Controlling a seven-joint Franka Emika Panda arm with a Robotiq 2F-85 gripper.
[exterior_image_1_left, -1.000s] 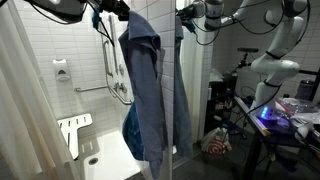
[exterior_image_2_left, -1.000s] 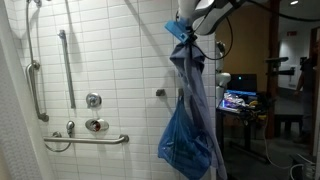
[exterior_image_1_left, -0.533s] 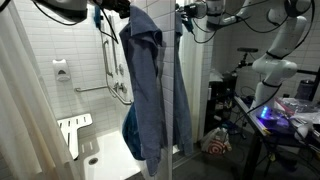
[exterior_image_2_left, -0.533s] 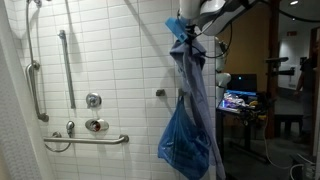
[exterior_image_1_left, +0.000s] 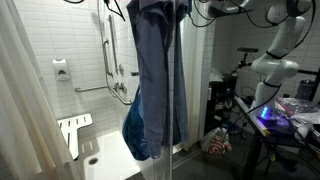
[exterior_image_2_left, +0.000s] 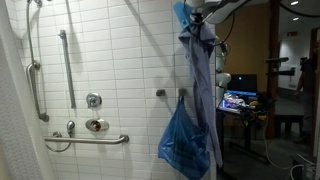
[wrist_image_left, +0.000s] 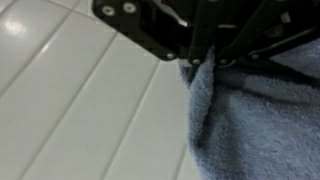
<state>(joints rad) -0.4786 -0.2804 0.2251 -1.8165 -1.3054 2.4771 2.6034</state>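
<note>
A long blue-grey towel (exterior_image_1_left: 155, 75) hangs straight down from my gripper (exterior_image_2_left: 194, 17), which is shut on its top end high up in the shower stall. In both exterior views the cloth dangles well above the floor, and the towel (exterior_image_2_left: 200, 85) drapes in front of a blue plastic bag (exterior_image_2_left: 183, 140). The wrist view shows the gripper (wrist_image_left: 205, 62) coming in from the top with its black fingers pinching the fuzzy blue towel (wrist_image_left: 255, 115) against a background of white tiles.
White tiled wall (exterior_image_2_left: 110, 60) carries grab bars (exterior_image_2_left: 85, 140) and shower valves (exterior_image_2_left: 96, 125). A white fold-down seat (exterior_image_1_left: 74, 132) and a shower curtain (exterior_image_1_left: 25, 100) stand at one side. My own white robot arm (exterior_image_1_left: 275, 55), reflected in a mirror, and cluttered desks (exterior_image_1_left: 285, 115) show outside the stall.
The gripper has lifted the towel higher and drawn it sideways, so the cloth now hangs straighter and narrower than a second ago.
</note>
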